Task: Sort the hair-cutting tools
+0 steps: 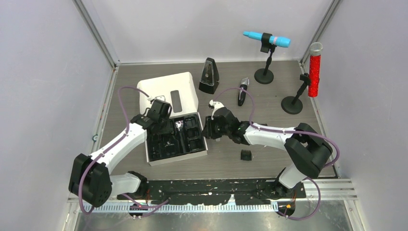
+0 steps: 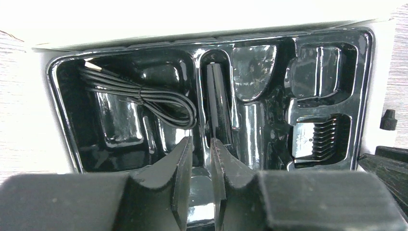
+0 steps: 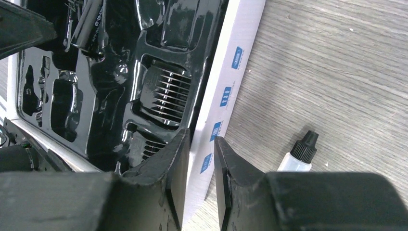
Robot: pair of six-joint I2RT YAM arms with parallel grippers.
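Hair-cutting tools lay partly in the white box and partly on the table. In the box's glossy black tray, the coiled cable filled the left compartment, a slim black piece lay in the narrow middle slot, and a comb guard sat in the lower right pocket. The clipper lay on the table beyond the box, between the metronome and the blue microphone stand. A second comb guard lay alone on the near side, and the tiny bottle lay just beside the box's outer wall. The left gripper hung over the middle slot, its jaws only a narrow slit apart; whether they touched the slim piece could not be told. The right gripper pinched the box's right wall between its fingers.
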